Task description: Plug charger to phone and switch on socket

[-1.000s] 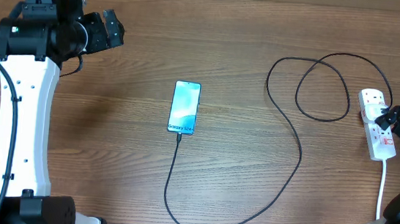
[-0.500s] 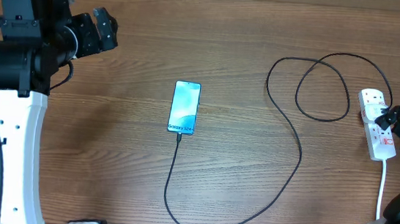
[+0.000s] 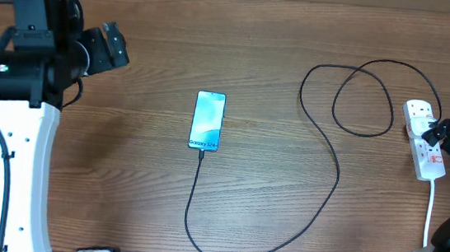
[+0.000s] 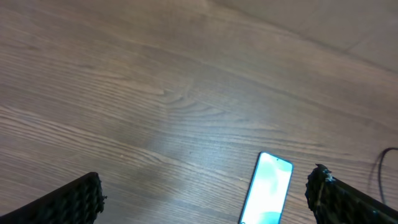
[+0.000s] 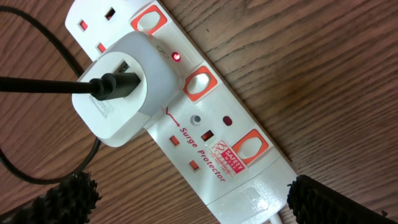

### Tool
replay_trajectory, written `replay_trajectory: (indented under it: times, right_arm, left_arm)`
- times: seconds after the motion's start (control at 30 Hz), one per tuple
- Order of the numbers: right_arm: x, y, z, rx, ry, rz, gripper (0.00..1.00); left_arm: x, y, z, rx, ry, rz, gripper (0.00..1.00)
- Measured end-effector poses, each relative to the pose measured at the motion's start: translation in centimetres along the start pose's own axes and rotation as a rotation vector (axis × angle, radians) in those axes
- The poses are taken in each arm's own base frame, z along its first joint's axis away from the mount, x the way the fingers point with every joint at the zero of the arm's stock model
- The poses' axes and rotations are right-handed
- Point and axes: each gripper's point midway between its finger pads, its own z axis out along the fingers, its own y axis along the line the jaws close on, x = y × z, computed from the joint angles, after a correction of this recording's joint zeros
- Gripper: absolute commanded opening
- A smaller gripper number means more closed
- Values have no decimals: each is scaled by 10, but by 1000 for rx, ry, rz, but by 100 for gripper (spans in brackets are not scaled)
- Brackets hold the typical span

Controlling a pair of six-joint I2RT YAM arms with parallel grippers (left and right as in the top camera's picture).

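Note:
The phone (image 3: 207, 121) lies mid-table with its blue screen lit, and it also shows at the lower edge of the left wrist view (image 4: 267, 196). The charger (image 3: 334, 157) is a thin black cable that runs from the phone's near end, curves round and loops across to a white adapter (image 5: 118, 93) plugged into the socket (image 3: 422, 150). A small red light (image 5: 176, 57) glows beside the adapter. My left gripper (image 3: 110, 45) is open, high and far left of the phone. My right gripper (image 5: 193, 200) is open, its jaws standing on either side of the socket's (image 5: 205, 134) lead end.
The socket's white lead (image 3: 430, 214) runs toward the near edge on the right. The charger forms wide loops (image 3: 364, 98) on the wood between phone and socket. The left arm's white link (image 3: 15, 172) stands along the left side.
My left arm has swung, carrying its open gripper a little leftward and nearer. The right gripper, phone, cable and socket have not moved.

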Motion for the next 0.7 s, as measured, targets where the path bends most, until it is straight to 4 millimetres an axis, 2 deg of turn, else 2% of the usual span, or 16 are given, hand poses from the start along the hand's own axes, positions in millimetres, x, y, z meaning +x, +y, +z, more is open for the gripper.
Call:
replay_trajectory:
  times: [0.23, 0.7]
  right_arm:
    - [0, 0, 0, 0, 1, 1, 100]
    - [0, 0, 0, 0, 0, 0, 100]
  left_arm:
    - [38, 6, 43, 12, 84, -2, 100]
    - [134, 33, 99, 10, 167, -5, 99]
